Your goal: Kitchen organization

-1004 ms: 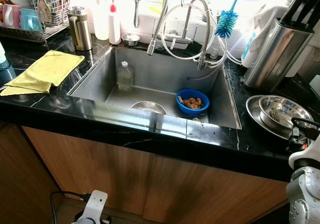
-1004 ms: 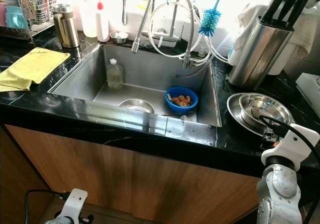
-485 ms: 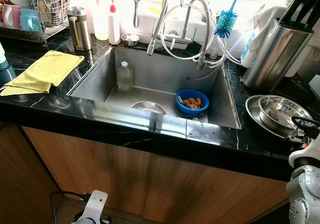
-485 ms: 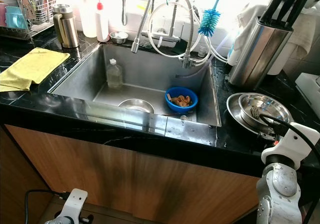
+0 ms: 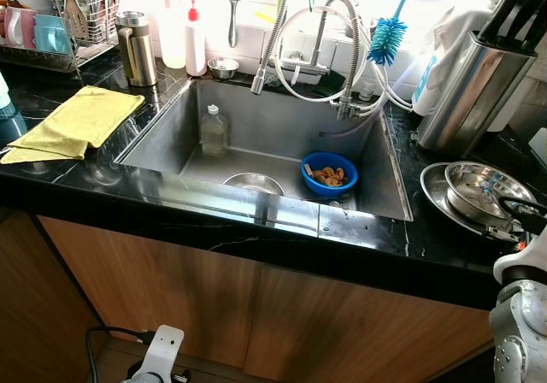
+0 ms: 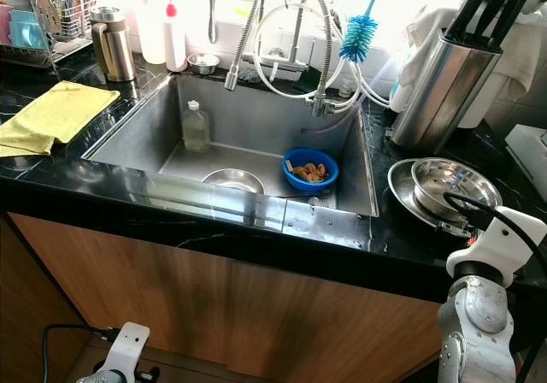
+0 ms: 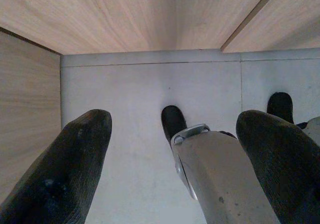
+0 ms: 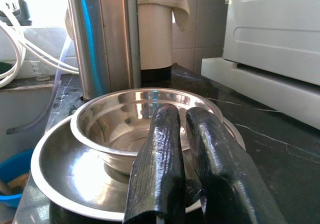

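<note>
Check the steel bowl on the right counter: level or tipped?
Level. The bowl sits in the wider pan, near edge under the right gripper, which is shut above its rim.

A glossy black stone counter with a sunken steel sink carries a yellow cloth near its left edge, a steel jug and two bottles along the back, and nested steel bowls by a knife holder on the right.

right tool | closed above steel bowl rim | bowl level and shifted slightly right in plate
</note>
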Robot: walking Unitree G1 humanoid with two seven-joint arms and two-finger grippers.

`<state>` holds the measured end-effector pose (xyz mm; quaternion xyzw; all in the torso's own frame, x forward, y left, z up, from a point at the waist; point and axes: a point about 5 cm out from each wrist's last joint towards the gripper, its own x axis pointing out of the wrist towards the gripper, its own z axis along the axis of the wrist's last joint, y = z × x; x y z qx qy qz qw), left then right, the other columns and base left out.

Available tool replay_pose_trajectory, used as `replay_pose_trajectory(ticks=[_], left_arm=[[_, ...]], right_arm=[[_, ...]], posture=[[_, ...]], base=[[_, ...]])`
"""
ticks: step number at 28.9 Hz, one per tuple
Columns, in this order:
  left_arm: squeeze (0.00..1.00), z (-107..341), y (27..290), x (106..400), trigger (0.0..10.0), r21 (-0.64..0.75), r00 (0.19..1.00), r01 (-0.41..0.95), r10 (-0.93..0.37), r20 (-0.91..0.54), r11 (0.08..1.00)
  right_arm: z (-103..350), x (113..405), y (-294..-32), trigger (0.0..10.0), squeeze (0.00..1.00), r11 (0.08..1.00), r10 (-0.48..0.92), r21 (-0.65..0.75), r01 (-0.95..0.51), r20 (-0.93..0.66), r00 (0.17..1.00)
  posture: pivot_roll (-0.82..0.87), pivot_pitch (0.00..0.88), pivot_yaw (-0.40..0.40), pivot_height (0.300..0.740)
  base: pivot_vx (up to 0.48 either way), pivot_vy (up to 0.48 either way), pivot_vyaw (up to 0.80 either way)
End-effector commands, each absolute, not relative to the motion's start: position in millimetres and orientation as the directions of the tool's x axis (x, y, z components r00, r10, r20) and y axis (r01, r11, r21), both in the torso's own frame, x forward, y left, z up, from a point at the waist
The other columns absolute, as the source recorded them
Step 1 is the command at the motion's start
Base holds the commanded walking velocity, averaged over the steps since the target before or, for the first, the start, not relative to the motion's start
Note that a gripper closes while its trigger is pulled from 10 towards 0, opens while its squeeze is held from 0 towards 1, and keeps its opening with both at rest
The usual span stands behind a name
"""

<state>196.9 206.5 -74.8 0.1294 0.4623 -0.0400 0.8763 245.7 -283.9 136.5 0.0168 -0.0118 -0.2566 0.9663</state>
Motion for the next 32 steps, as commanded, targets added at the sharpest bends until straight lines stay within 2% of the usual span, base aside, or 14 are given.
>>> replay_pose_trajectory(ticks=[1, 12, 20, 24, 25, 26, 27, 28, 30, 32], left_arm=[[0.00, -75.2, 203.8, 197.3, 10.0, 0.189, 0.567, 0.194, 0.047, -0.822, 0.963], [0.00, -75.1, 203.6, 197.5, 10.0, 0.187, 0.569, 0.191, 0.047, -0.821, 0.964], [0.00, -75.2, 203.0, 197.5, 10.0, 0.184, 0.569, 0.189, 0.046, -0.821, 0.965], [0.00, -75.2, 202.6, 197.7, 10.0, 0.184, 0.569, 0.188, 0.046, -0.821, 0.965], [0.00, -75.1, 202.6, 197.7, 10.0, 0.184, 0.570, 0.188, 0.046, -0.821, 0.965], [0.00, -75.1, 202.5, 197.8, 10.0, 0.184, 0.570, 0.187, 0.046, -0.820, 0.965], [0.00, -75.2, 202.2, 197.8, 10.0, 0.183, 0.570, 0.187, 0.046, -0.820, 0.965], [0.00, -75.2, 202.1, 197.8, 10.0, 0.183, 0.570, 0.187, 0.045, -0.820, 0.965], [0.00, -75.1, 202.0, 197.9, 10.0, 0.182, 0.571, 0.184, 0.046, -0.820, 0.966], [0.00, -75.1, 201.9, 197.9, 10.0, 0.181, 0.572, 0.183, 0.046, -0.819, 0.966]], right_arm=[[145.9, 249.8, -284.5, 0.0, 0.00, 0.870, -0.493, 0.048, 0.491, 0.049, 0.869], [193.4, 262.0, -272.8, 0.0, 0.00, 0.899, -0.439, 0.096, 0.428, 0.202, 0.876], [207.3, 263.5, -268.6, 0.0, 0.00, 0.908, -0.418, 0.092, 0.408, 0.240, 0.876], [220.9, 268.0, -260.2, 0.0, 0.00, 0.937, -0.350, 0.095, 0.337, 0.280, 0.894], [219.7, 271.1, -253.7, 3.6, 0.00, 0.958, -0.286, 0.082, 0.274, 0.266, 0.921], [218.7, 273.0, -248.9, 3.6, 0.00, 0.971, -0.239, 0.074, 0.228, 0.254, 0.937], [215.3, 275.9, -241.4, 10.0, 0.00, 0.985, -0.172, 0.041, 0.167, 0.230, 0.958], [214.0, 276.6, -239.7, 10.0, 0.00, 0.987, -0.159, 0.027, 0.157, 0.223, 0.962], [205.4, 282.0, -224.1, 10.0, 0.00, 1.000, -0.021, -0.010, 0.024, 0.174, 0.984], [198.3, 284.7, -215.6, 10.0, 0.00, 0.999, 0.054, -0.013, -0.053, 0.135, 0.989]], posture=[[0.14, 0.000, -0.144, 0.736], [0.14, 0.000, -0.146, 0.736], [0.14, 0.000, -0.147, 0.736], [0.14, 0.000, -0.150, 0.736], [0.14, 0.000, -0.150, 0.736], [0.14, 0.000, -0.150, 0.736], [0.14, 0.000, -0.152, 0.736], [0.14, 0.000, -0.152, 0.736], [0.14, 0.000, -0.152, 0.736], [0.14, 0.000, -0.153, 0.736]], base=[[0.000, 0.000, 0.00], [0.000, 0.000, 0.00], [0.000, 0.000, 0.00], [0.000, 0.000, 0.00], [0.000, 0.000, 0.00], [0.000, 0.000, 0.00], [0.000, 0.000, 0.00], [0.000, 0.000, 0.00], [0.000, 0.000, 0.00], [0.000, 0.000, 0.00]])
